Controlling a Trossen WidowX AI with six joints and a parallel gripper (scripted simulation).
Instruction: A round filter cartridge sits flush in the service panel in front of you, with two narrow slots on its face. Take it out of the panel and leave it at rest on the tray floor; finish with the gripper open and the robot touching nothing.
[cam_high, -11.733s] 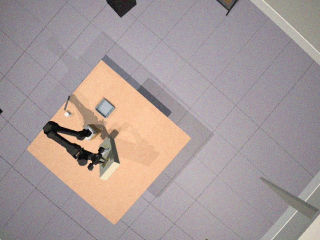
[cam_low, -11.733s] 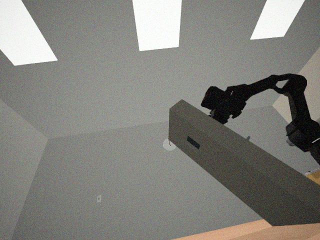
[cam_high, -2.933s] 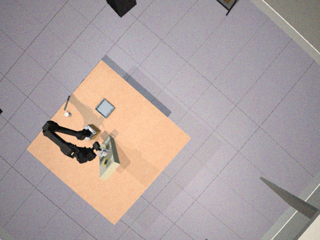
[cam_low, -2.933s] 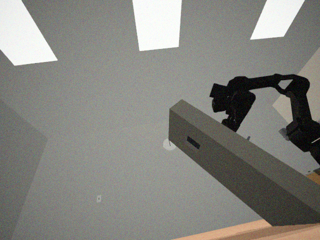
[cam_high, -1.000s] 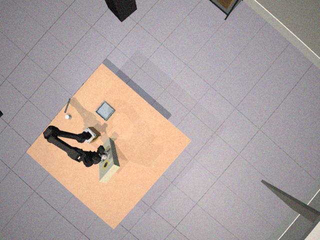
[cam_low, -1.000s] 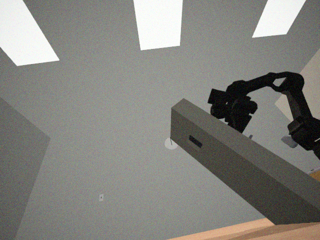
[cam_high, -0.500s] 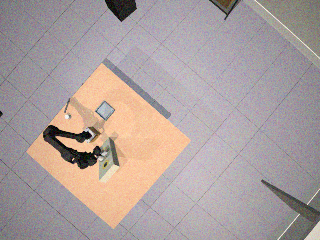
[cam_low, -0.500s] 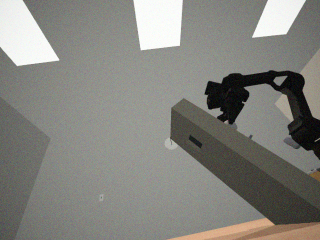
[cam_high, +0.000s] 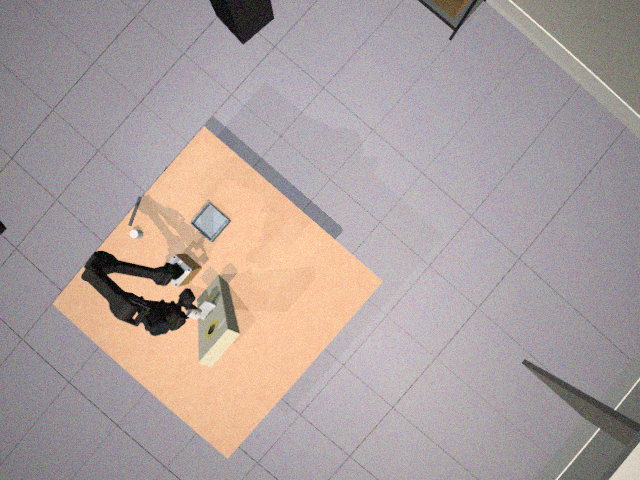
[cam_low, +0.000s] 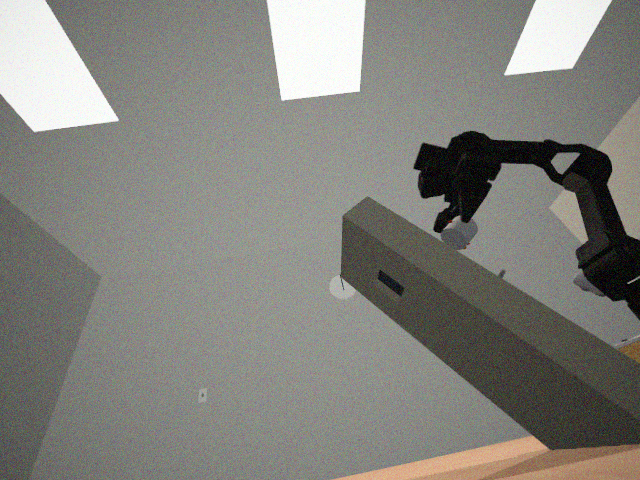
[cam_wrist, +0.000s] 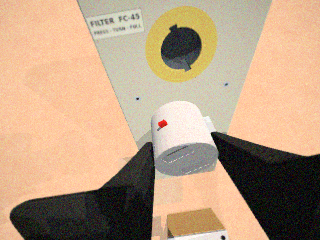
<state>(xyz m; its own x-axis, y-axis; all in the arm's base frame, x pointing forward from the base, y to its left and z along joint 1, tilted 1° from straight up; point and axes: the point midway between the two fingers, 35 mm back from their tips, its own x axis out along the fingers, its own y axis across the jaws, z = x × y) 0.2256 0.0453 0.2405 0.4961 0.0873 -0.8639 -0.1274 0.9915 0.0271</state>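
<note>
The white filter cartridge (cam_high: 194, 313) (cam_low: 459, 233) (cam_wrist: 179, 125) has a small red mark on its side and slots on its grey end face. It is out of the round opening (cam_high: 211, 329) (cam_wrist: 181, 47), which is ringed in yellow in the grey-green panel (cam_high: 205, 345) (cam_low: 465, 330) (cam_wrist: 120, 65). My gripper (cam_low: 453, 222) (cam_wrist: 181, 142) is shut on the cartridge, one black finger on each side, and holds it in front of the panel. The small blue-grey tray (cam_high: 210, 222) lies apart from the panel, with nothing visible in it.
A white-topped brown box (cam_high: 181, 269) (cam_wrist: 196, 223) stands between the arm and the tray, close to the arm. A small white cylinder (cam_high: 135, 234) and a thin dark bar (cam_high: 134, 210) are near the table's edge. A pale ledge (cam_high: 206, 308) juts from the panel by the gripper.
</note>
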